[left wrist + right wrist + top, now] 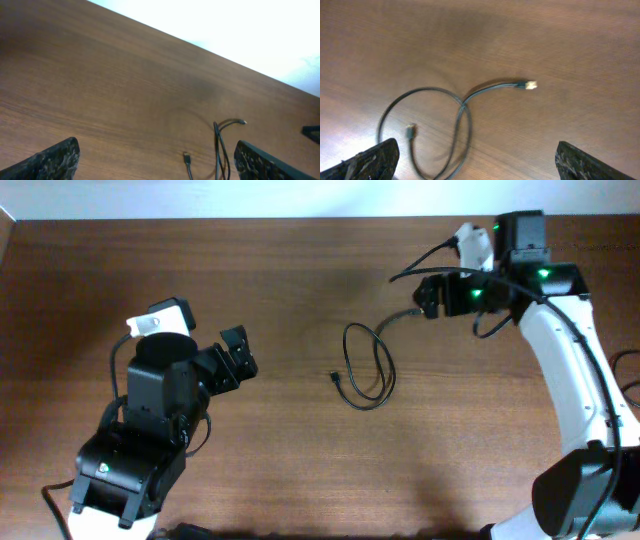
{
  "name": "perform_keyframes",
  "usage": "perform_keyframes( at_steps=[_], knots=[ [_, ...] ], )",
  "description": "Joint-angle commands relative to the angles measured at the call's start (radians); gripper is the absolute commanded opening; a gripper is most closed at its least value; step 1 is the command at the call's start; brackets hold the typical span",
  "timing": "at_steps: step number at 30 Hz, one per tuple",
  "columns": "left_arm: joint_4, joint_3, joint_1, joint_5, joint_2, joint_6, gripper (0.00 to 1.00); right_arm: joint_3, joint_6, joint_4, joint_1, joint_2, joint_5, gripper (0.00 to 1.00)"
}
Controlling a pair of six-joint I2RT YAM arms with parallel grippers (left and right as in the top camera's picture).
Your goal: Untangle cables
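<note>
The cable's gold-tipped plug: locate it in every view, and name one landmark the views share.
Overhead: gold-tipped plug sits up and right of centre.
Left wrist: lower right, far across the table.
Right wrist: just right of centre.
Shared landmark: the smaller dark plug at the other end.

The left arm [150, 410] is mostly black, the right arm [565, 360] white-linked (green lights [543, 275] glowing).

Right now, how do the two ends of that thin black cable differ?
The gold-tipped end has a pale, shiny tip; the dark end is dull all over. The gold-tipped end lies close by the right gripper; the dark end lies farther off, toward the middle of the table. Both lie on it, neither gripped.
</note>
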Motion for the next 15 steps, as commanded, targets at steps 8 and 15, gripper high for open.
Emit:
perform_keyframes(
  at_steps=[8,15],
  knots=[
    [-0.02,0.018,0.004,0.07,-0.016,0.017,0.99,0.008,0.344,0.038,0.377,0.007,-0.005,0.94],
    [-0.022,0.018,0.005,0.065,-0.015,0.039,0.99,0.006,0.358,0.052,0.415,0.076,0.06,0.88]
  ],
)
